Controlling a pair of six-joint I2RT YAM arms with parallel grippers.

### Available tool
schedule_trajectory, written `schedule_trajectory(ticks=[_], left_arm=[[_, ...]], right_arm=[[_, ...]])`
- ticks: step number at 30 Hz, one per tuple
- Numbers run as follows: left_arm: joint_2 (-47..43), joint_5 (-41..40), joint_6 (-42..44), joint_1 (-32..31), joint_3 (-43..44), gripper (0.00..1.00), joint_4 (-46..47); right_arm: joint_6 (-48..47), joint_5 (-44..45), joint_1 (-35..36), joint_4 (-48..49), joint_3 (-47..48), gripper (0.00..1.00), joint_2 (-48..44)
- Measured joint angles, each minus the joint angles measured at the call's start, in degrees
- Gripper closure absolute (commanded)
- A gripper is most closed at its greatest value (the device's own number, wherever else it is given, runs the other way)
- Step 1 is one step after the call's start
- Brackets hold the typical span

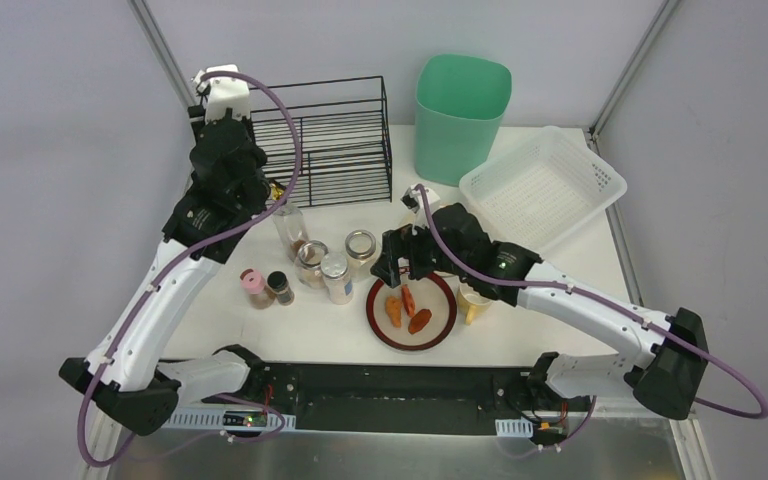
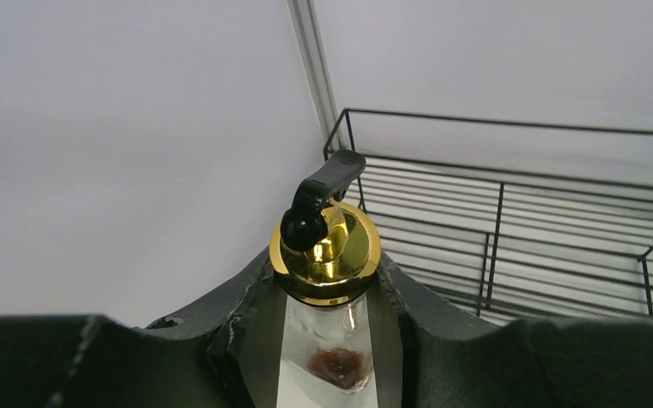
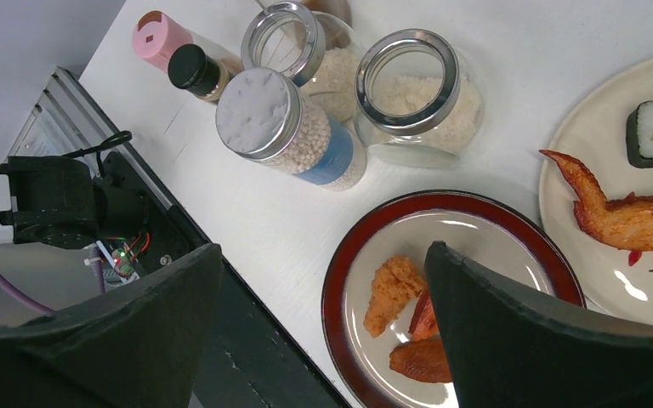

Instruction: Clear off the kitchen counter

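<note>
Left wrist: left hand (image 2: 326, 293) clenched on a gold-collared glass bottle (image 2: 326, 246), black pourer on top. A black wire rack (image 2: 510, 212) stands just beyond it.

Right wrist: right hand (image 3: 323, 255) spread wide, grasping nothing, over a red-rimmed plate (image 3: 442, 204) of fried pieces on the white surface (image 3: 247, 212). A capped jar (image 3: 259, 110) and open jars (image 3: 408, 72) crowd ahead of it.

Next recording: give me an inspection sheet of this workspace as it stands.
Surface: kitchen counter, white, crowded in the middle.
Job's things: gold-capped bottle, jars, two shakers, red-rimmed plate with food.
Clutter: second plate beside it.
Grippers: left gripper shut on the bottle; right gripper open above the red-rimmed plate.
Cables: purple cable looping off each arm.
Surroundings: black wire rack, green bin, white basket, grey walls.
</note>
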Motion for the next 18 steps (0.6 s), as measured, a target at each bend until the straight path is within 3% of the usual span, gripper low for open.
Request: schedule_trajectory(ticks=[7,18], left_arm=[[8.6,1.8,6.0,3.1,9.2,1.0,5.9],[21.6,9.8,6.0,8.9,23.3,1.0,6.4]], right_arm=[[0.1,-0.8,0.0,1.1,0.0,0.08,1.7],[0.2,-1.2,0.5,2.1,0.0,0.08,2.5]])
